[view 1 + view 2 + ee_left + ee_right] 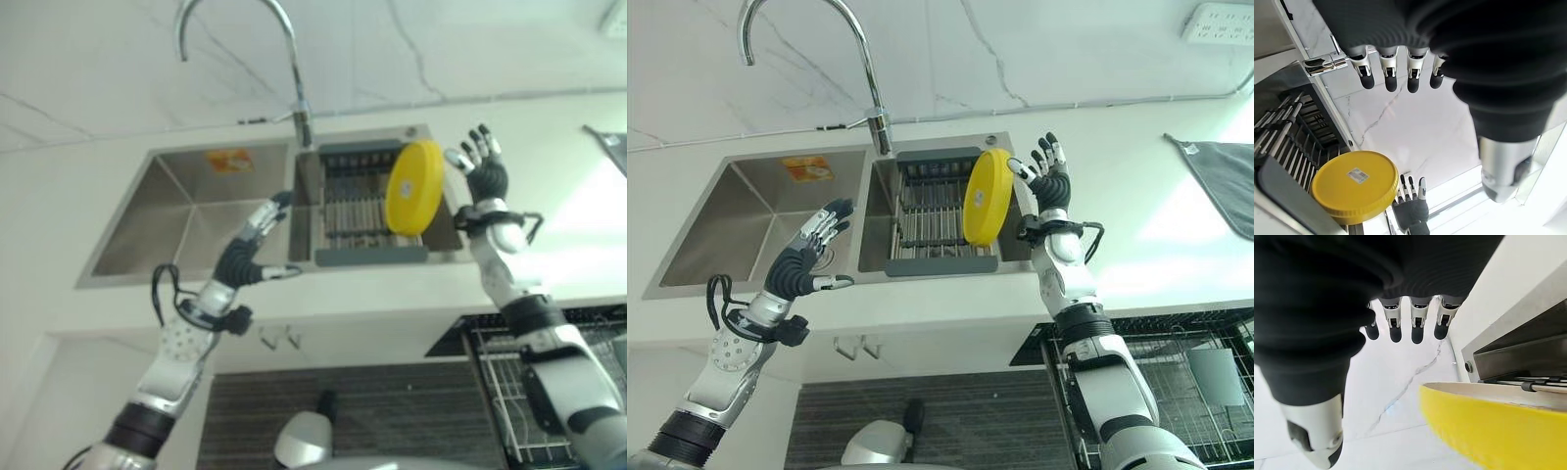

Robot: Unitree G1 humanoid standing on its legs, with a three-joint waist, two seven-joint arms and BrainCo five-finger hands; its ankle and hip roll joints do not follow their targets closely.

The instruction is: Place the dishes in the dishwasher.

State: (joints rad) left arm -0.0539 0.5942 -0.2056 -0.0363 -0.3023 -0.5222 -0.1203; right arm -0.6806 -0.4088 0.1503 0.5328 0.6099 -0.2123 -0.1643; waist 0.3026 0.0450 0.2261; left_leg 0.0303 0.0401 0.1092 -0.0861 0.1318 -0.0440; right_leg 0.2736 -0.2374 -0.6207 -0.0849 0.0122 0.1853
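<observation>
I'm facing a white marble-veined wall and pale counter with a steel double sink under a chrome tap. From the head views, a yellow plate stands on edge in the grey rack in the sink's right basin; my right hand is just beside its rim, fingers spread, holding nothing, and my left hand hovers over the sink's divider, fingers loosely extended. The open dishwasher basket sits lower right. In the left wrist view the plate looks like smooth, thick, rigid plastic, so I judge it light, unbreakable, slightly slippery. In the right wrist view its rounded rim offers the best hold: thumb one face, fingers the other.
</observation>
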